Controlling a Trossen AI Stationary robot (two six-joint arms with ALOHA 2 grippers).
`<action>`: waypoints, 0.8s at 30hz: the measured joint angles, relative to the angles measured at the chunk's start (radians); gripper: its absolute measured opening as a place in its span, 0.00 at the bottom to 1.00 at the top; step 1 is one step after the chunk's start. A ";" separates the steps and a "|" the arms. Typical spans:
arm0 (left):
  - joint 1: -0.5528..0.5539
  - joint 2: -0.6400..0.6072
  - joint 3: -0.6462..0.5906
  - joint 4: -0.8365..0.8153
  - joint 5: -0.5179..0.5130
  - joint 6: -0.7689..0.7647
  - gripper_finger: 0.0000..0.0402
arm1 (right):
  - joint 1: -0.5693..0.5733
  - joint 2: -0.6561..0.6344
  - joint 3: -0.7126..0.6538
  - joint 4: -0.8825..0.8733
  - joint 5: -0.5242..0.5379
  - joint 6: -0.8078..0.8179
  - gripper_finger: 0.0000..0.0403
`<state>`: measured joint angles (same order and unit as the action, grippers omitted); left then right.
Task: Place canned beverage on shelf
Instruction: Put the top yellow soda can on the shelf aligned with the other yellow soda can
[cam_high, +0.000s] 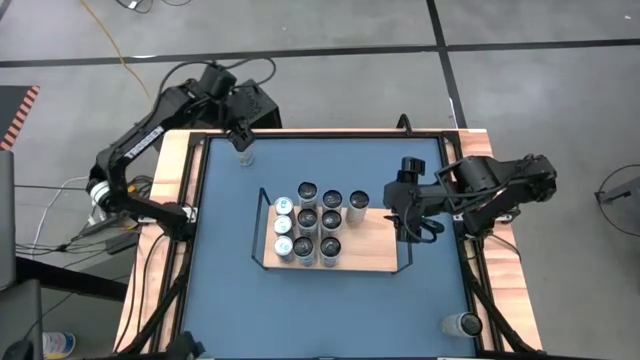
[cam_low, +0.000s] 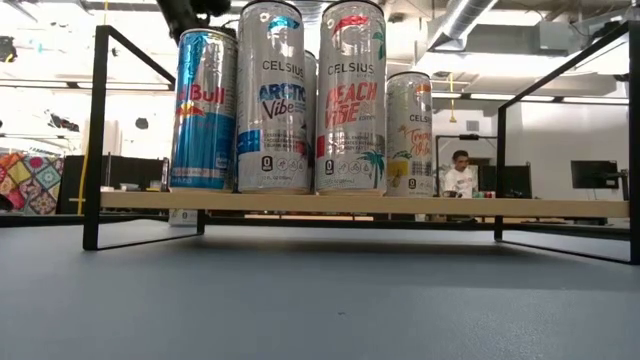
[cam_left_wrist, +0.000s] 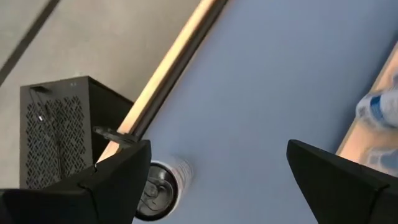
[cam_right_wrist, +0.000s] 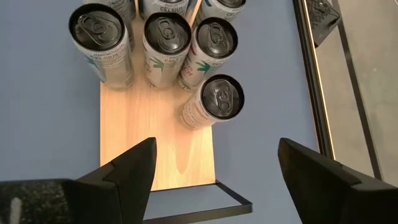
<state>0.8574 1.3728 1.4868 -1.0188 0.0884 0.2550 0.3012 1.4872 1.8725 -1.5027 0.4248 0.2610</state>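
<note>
I have the left gripper (cam_high: 241, 141) spread wide and empty above a loose can (cam_high: 245, 157), ready to grab; the right gripper (cam_right_wrist: 214, 165) hangs open and empty over the shelf (cam_high: 375, 255).

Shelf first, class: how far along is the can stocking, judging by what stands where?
Done: ten cans stand on the shelf. In hand: the left end effector, open, hovers above a loose can on the blue table. The right end effector, open and empty, hangs over the shelf's bare end. Left: that can, plus another near the table's corner.
</note>
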 joint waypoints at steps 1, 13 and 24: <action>0.000 0.012 0.000 -0.003 -0.003 0.014 0.90 | 0.000 0.000 0.000 -0.005 0.000 0.001 0.79; 0.124 0.095 0.000 -0.050 -0.197 0.013 0.90 | 0.000 0.000 0.000 -0.008 0.005 0.004 0.79; 0.132 0.102 -0.019 -0.043 -0.163 -0.055 0.90 | -0.002 0.000 0.000 -0.008 0.026 0.003 0.79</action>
<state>0.9893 1.4750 1.4674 -1.0622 -0.0743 0.2000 0.2996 1.4868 1.8725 -1.5108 0.4511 0.2642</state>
